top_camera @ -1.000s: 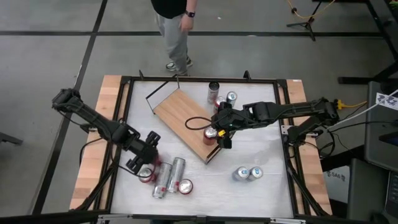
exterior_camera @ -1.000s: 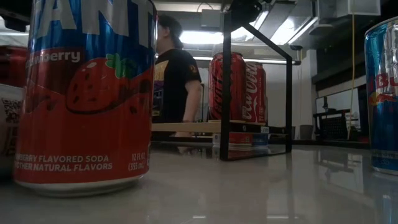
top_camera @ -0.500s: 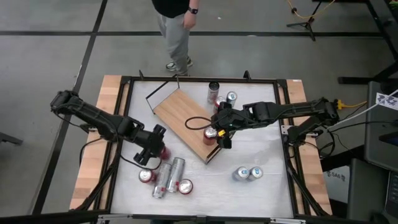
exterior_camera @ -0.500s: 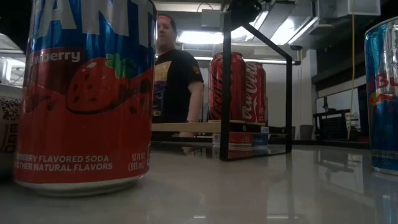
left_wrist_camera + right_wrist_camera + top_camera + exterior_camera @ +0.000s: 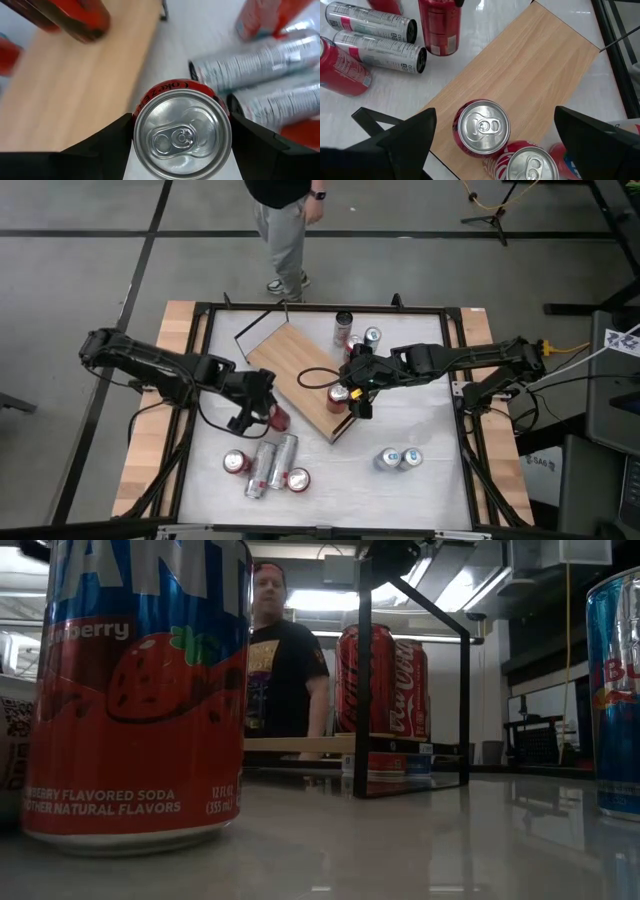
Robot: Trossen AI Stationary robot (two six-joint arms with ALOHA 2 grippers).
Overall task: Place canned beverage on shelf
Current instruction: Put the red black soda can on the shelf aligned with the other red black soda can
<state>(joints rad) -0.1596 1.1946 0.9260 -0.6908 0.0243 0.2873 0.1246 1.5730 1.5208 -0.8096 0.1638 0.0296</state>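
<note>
My left gripper (image 5: 262,412) is shut on a red cola can (image 5: 276,419), just off the near-left long edge of the shelf (image 5: 290,360), a light wooden board with black wire rails. In the left wrist view the can's silver top (image 5: 181,135) sits between my fingers. My right gripper (image 5: 350,397) hovers open over the shelf's near-right end; its fingers stand wide on either side of two red cans (image 5: 481,127) that stand upright on the board, and touch neither. My left gripper pinches the can's upper wall (image 5: 137,111), just under the rim, between its two fingers, one on each side. The fingers (image 5: 107,142) come from above, slanting down from the table's left. The can stays roughly upright, top toward the wrist, and looks lifted clear of the table.
Two silver cans (image 5: 272,463) lie on the table near the front, with red cans (image 5: 235,463) beside them. Two blue cans (image 5: 397,459) stand at the near right. More cans (image 5: 346,326) stand at the far edge. A person (image 5: 283,220) stands beyond the table.
My left gripper has swung from the cans at the near left toward the shelf, to the right and farther back, rising a little. It has carried the red cola can along. Another red can has stayed where the gripper was.
</note>
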